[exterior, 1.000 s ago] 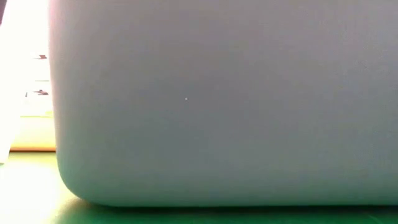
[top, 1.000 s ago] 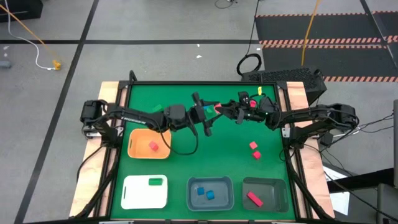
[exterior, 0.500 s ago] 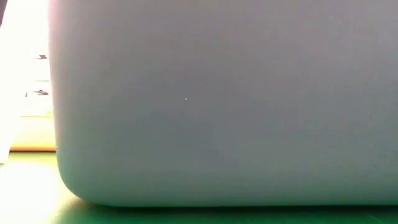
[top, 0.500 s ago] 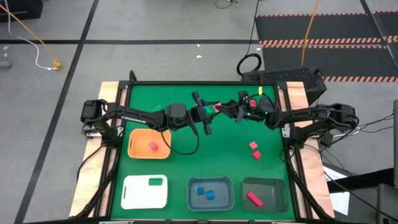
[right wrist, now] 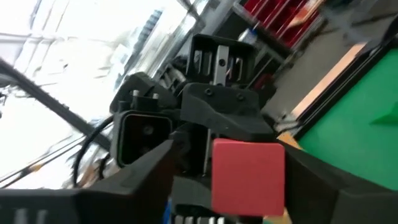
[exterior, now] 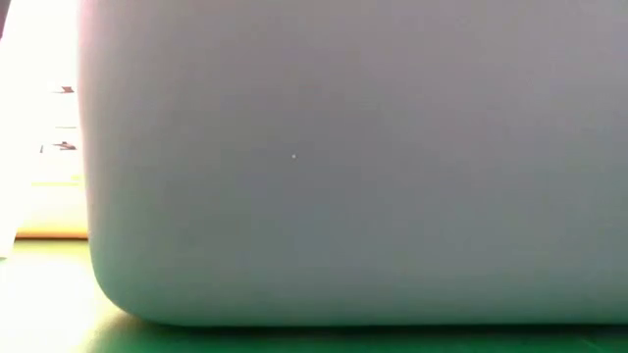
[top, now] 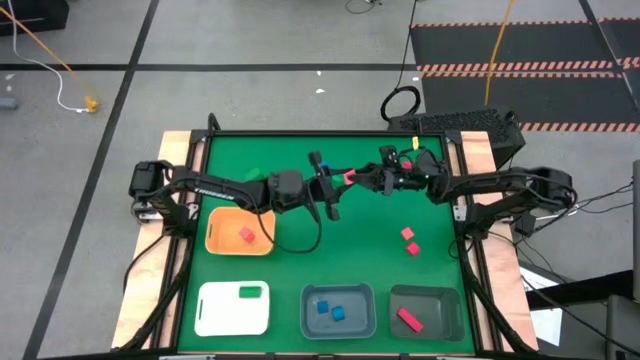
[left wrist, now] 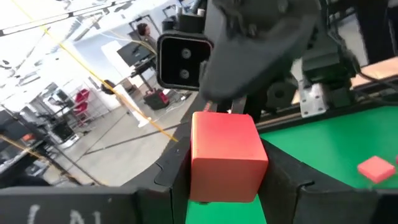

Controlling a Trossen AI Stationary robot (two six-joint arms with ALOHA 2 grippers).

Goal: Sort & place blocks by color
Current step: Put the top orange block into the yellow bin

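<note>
A red block (top: 349, 177) hangs in the air above the far middle of the green mat, between my two grippers, which face each other. My left gripper (top: 337, 181) comes from the table's left and is shut on the red block (left wrist: 225, 158). My right gripper (top: 364, 179) comes from the right and is open. Its fingers stand on either side of the same block (right wrist: 247, 177). Two more red blocks (top: 410, 240) lie on the mat at the right. My left gripper pinches the red block's two opposite side faces (left wrist: 198, 155) between its two fingers. The fingers lie about level and come from the table's left. The block is lifted clear of the mat, and its free face points at my right gripper.
Along the near edge stand a white tray (top: 215, 315) with a green block, a grey-blue tray (top: 310, 322) with two blue blocks, and a dark grey tray (top: 440, 300) with a red bar. An orange tray (top: 225, 240) at the left holds a red block. A grey tray wall (exterior: 343, 157) fills the low view.
The red block has changed hands in the air: my left gripper has shut on it and my right gripper has opened around it. Both arms have kept almost to their places above the far middle of the mat.
</note>
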